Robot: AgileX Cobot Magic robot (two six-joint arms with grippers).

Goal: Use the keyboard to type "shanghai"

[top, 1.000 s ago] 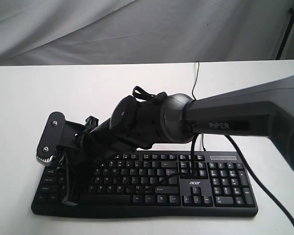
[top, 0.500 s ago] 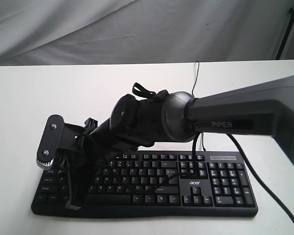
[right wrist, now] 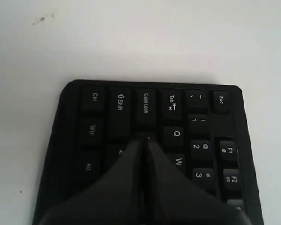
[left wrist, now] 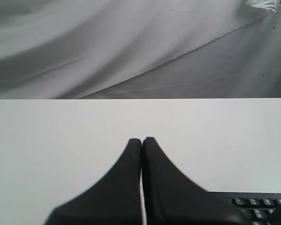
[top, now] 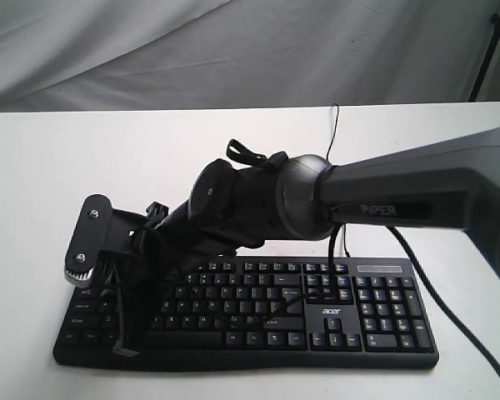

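Observation:
The black keyboard (top: 317, 312) lies along the near side of the white table, with the "acer" logo by the arrow keys. My right arm reaches across to its left end. My right gripper (top: 125, 348) is shut with nothing in it. In the right wrist view its tips (right wrist: 144, 139) sit on the key between Caps Lock and Q, on the keyboard (right wrist: 98, 103). My left gripper (left wrist: 142, 139) is shut and empty over bare table. Only a corner of the keyboard (left wrist: 262, 201) shows beside it. The left gripper is not visible in the exterior view.
The keyboard's thin black cable (top: 333, 125) runs back across the white table (top: 67, 167). A thicker arm cable (top: 450, 325) trails off the right front. A grey cloth backdrop (top: 233, 50) hangs behind the table's far edge.
My right gripper has shifted slightly right and down onto the keyboard's left end, and is still moving. The keyboard has not moved.

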